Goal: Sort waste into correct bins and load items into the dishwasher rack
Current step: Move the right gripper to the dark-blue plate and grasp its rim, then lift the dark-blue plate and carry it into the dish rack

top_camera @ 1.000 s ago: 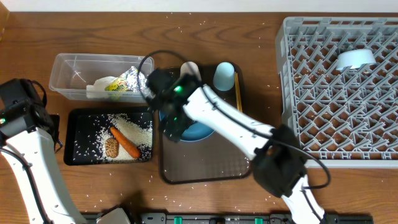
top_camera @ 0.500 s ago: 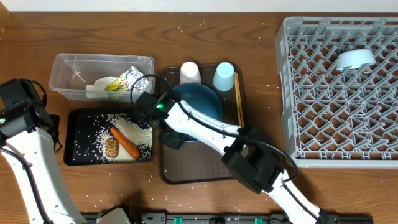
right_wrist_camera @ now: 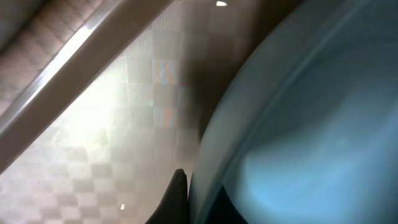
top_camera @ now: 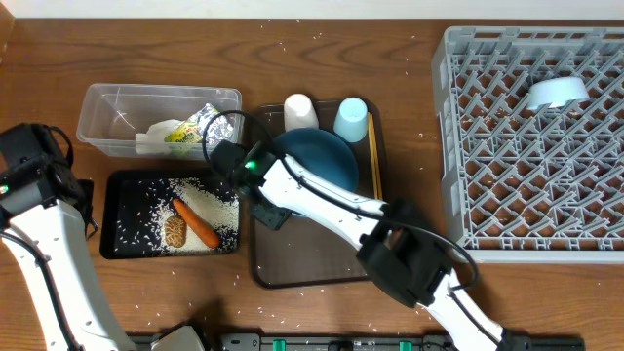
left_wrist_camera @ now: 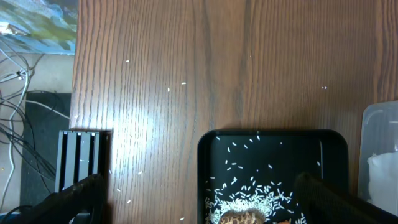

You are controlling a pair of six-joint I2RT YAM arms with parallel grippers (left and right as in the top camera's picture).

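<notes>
Right end effector closed on one plate

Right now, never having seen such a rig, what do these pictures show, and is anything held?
These are two robot arms at a table. One picture looks down from above; the other two come from a camera on each wrist. The left arm holds its jaws open and empty near a black tray with rice, a carrot and a brown lump. A clear bin holds a napkin, wrapper and foil. The right arm has its jaws shut on the left rim of a blue plate. The plate lies on a brown tray with a white cup, a blue cup and chopsticks. A bowl sits in the grey rack.
</notes>
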